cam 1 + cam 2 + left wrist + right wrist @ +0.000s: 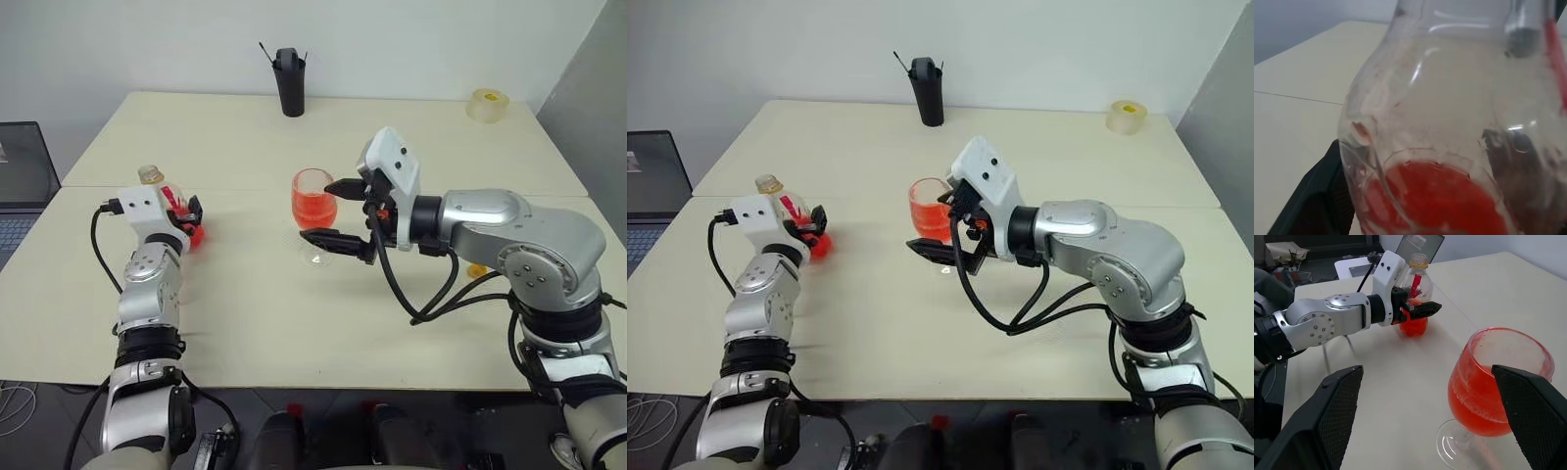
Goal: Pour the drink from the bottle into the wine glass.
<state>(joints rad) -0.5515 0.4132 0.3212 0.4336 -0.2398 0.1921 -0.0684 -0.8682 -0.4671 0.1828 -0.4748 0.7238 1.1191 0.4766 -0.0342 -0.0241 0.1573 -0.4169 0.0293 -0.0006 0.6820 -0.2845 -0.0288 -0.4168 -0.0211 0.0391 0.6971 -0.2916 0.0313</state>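
The bottle [171,196] stands upright and uncapped on the left of the table, with a little of the red drink [1435,200] in its bottom. My left gripper [184,217] is level around its lower body, one finger on each side, and looks open. At the table's middle stands the wine glass [312,196], its bowl about half full of red drink. My right gripper [315,211] reaches in from the right and is open wide, one finger by the bowl and one low by the stem. In the right wrist view the wine glass [1498,382] sits by one finger, with the bottle [1418,284] beyond.
A tall black cup [290,83] with sticks in it stands at the table's far edge. A tape roll [488,105] lies at the far right corner. A small orange-yellow round thing [477,269] lies beside my right arm. A laptop [24,176] sits off the table's left side.
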